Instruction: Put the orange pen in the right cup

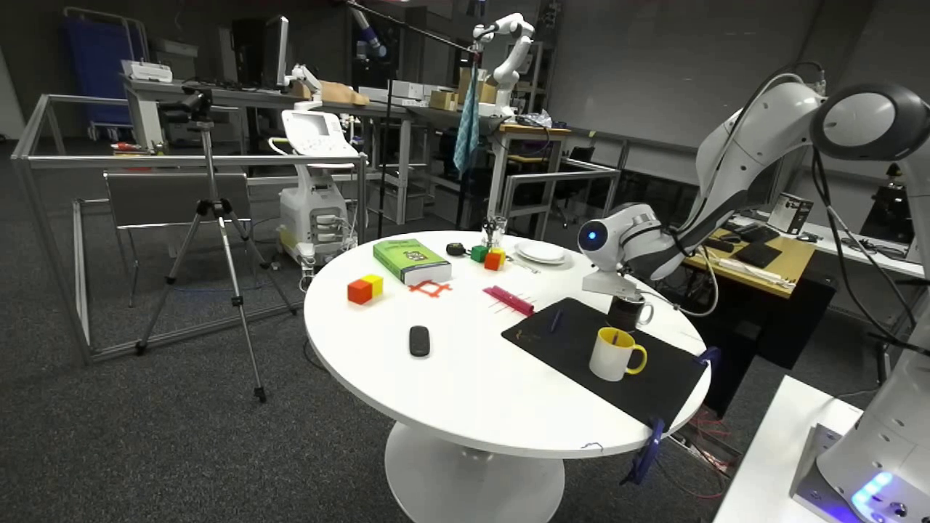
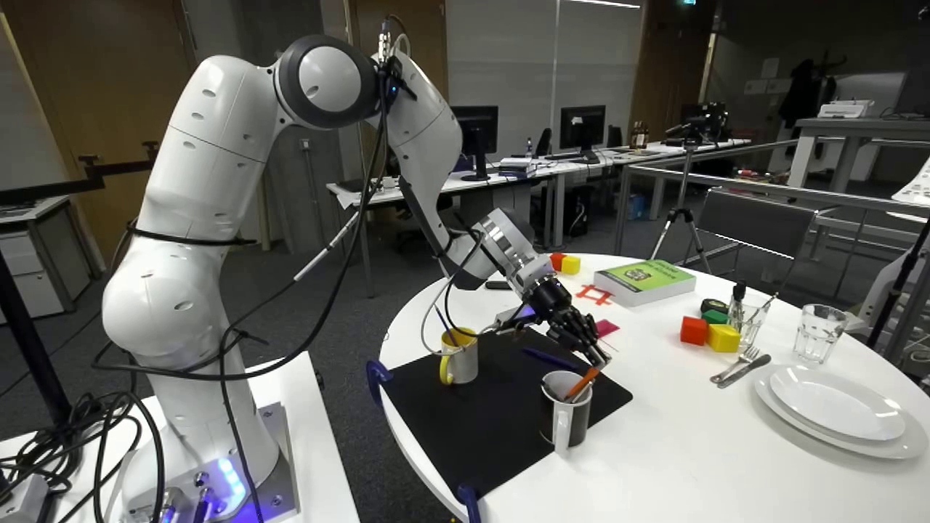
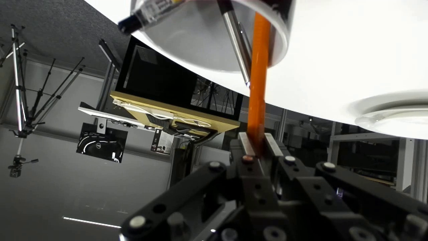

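Carpet (image 1: 182,414), dark grey, ran through a dim, cluttered room; well apart from the dark cup (image 2: 580,423) stood metal railings (image 1: 290,159), a tripod (image 1: 214,208) and computer monitors (image 2: 474,134). A white robot arm (image 2: 211,145) arched high and bent down so that its far end hung over that cup. Below the cup lay a round white table (image 1: 465,363), its top bright and smooth. Over part of this surface was spread a black mat (image 2: 465,436), and the dark cup stood upright at its edge; whether the whole base sat on the mat could not be told. Two stacked white plates (image 2: 835,399) rested on the table well apart from the cup, and so did a thick green book (image 1: 410,258). The black gripper (image 3: 259,142) hung just above the mouth of the dark cup. Near that cup, upright on the mat, was a white mug (image 1: 605,361) with a yellow handle, a dark pen (image 2: 445,327) leaning in it. As for the orange pen (image 3: 258,80), it was pinched at its upper end by the gripper and slanted down from there into the dark cup, its lower part inside the mouth; the near wall hid its bottom end. Just beside it in the same cup leaned a silver pen (image 3: 237,43), and a black-tipped marker (image 3: 152,13) poked out over the rim.
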Available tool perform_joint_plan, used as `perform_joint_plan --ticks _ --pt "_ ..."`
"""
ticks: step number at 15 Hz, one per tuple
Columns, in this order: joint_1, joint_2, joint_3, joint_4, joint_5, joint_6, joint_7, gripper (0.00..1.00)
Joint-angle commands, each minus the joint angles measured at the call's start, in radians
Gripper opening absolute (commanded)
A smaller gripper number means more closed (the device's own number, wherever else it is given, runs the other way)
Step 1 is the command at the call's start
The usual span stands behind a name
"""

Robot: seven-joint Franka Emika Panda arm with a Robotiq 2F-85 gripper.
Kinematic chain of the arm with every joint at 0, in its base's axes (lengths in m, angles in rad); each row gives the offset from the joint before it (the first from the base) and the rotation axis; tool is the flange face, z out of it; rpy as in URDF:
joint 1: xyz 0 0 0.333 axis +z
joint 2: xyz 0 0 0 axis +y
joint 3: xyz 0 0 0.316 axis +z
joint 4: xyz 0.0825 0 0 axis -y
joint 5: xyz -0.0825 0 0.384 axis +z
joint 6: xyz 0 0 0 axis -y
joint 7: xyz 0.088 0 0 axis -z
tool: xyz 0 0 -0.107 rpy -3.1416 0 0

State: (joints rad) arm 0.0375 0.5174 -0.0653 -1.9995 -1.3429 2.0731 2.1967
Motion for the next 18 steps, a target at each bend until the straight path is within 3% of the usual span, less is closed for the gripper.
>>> perform_joint_plan --ticks 1,2,3,11,18 --pt "-0.014 0.024 0.017 0.028 -0.007 -0.01 -0.005 0.08" --pt "-0.015 0.026 0.019 0.028 -0.004 -0.008 -0.007 0.36" --pt "-0.015 0.026 0.02 0.028 -0.002 -0.008 -0.01 0.38" --pt "-0.019 -0.047 0.038 0.024 0.031 0.011 -0.013 0.98" --pt "-0.031 -0.18 0.073 -0.001 0.161 0.13 -0.052 1.0"
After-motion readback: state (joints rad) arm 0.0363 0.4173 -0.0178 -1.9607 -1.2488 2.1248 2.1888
